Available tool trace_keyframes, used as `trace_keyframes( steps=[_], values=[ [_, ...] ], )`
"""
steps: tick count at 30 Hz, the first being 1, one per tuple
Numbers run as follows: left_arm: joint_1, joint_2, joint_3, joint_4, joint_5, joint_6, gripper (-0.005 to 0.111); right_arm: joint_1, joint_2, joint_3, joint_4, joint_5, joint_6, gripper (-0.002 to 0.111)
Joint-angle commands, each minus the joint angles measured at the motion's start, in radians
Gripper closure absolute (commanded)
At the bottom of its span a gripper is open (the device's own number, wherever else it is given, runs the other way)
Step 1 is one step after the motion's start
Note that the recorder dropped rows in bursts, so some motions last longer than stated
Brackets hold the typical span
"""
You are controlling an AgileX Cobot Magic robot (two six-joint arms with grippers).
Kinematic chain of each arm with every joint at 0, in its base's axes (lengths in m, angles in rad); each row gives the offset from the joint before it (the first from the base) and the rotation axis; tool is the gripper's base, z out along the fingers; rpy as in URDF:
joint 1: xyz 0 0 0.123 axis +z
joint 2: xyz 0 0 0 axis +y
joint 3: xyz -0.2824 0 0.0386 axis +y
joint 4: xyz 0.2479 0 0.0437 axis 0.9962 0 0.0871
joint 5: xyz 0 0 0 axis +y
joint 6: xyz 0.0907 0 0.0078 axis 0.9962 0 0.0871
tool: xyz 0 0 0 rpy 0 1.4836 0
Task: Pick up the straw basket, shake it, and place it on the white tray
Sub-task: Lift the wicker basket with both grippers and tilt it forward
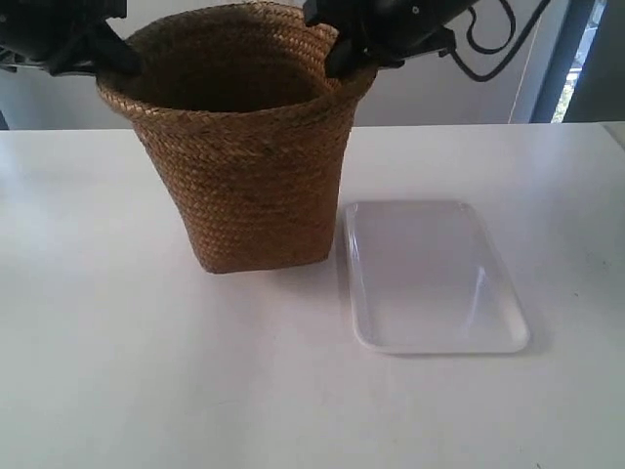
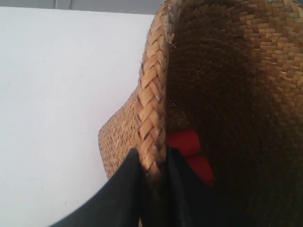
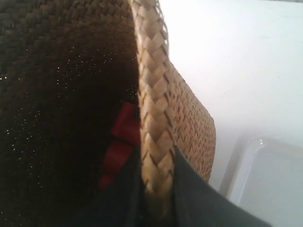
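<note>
A tall brown woven straw basket [image 1: 249, 166], tapering from a wide round braided rim to a narrower base, hangs in the upper centre-left of the exterior frame. It is held above a plain white tabletop [image 1: 117, 381], and its base is off that surface. Just beside it, toward the lower right of the frame, lies a flat, glossy white tray [image 1: 430, 283], rectangular with rounded corners and a low rim. The basket's base and the tray's nearest edge are close but do not touch.

The left gripper [image 2: 152, 158] is closed narrow on the basket's rim, with one black finger [image 2: 118, 198] outside the woven wall and the other inside. The right gripper [image 3: 157, 163] pinches the opposite side of the rim in the same way. Its view shows the tray just beyond the basket wall, so it is the arm at the exterior view's right.

Deep inside the basket lie red pieces [image 2: 187, 142]; their shape is too shadowed to make out.
</note>
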Motion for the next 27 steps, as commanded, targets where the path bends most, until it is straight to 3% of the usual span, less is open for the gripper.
trace_keyframes(
  steps=[1,16,20,27],
  values=[
    [-0.002,-0.108,0.088,-0.024,0.035,0.02,0.107,0.039,-0.066,0.035,-0.014,0.067,-0.014,0.108],
    [-0.019,-0.289,0.245,-0.007,0.066,0.05,0.107,0.068,-0.336,0.463,-0.101,-0.07,0.036,0.108],
    [-0.076,-0.354,0.393,-0.02,-0.08,0.074,0.107,0.108,-0.388,0.563,-0.102,-0.204,0.034,0.108],
    [-0.105,-0.464,0.487,-0.034,-0.208,0.14,0.107,0.122,-0.469,0.706,-0.105,-0.332,-0.036,0.108]
  ],
)
